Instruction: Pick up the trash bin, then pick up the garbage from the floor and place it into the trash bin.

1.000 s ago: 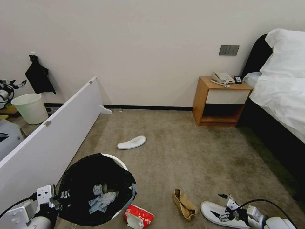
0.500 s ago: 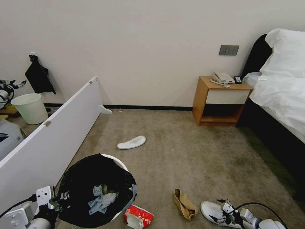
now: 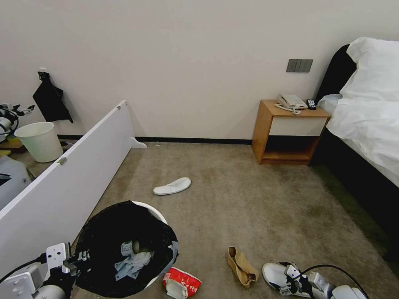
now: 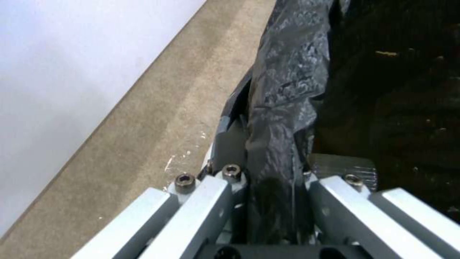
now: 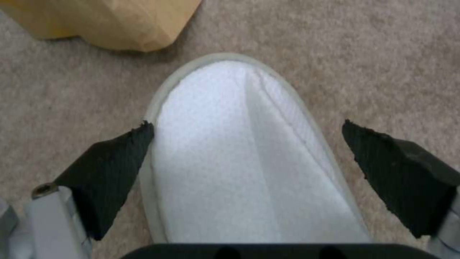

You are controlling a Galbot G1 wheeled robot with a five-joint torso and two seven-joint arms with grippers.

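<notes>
Round white plastic trash bin [image 3: 160,216] lined with crinkled black plastic bag, held up above the carpet's left side beside the long white panel [image 3: 66,187]; crumpled pale tissue and scraps [image 3: 132,259] lying inside. Rim pinched by the left gripper [image 3: 81,257], fingers clamped on the folded bag edge [image 4: 280,118], one inside the bin and one outside. Red-and-white wrapper [image 3: 181,282] on the carpet, clear of the raised bin. Crumpled brown paper bag [image 3: 241,261] lying just to the right of that, apart from it. Flat white slipper [image 3: 272,274] on the carpet beside the paper bag, straddled by the right gripper [image 3: 293,280], black fingers [image 5: 115,162] spread wide to either side of the toe end [image 5: 230,158], one pad touching the slipper's edge, the other clear of it. Second flat white slipper [image 3: 172,186] lying alone farther out on the carpet, well apart from both grippers. Plain unlined white bucket [image 3: 39,141] standing behind the panel, near the wall. Wooden bedside table [image 3: 266,128] against the wall next to the bed [image 3: 365,124].
</notes>
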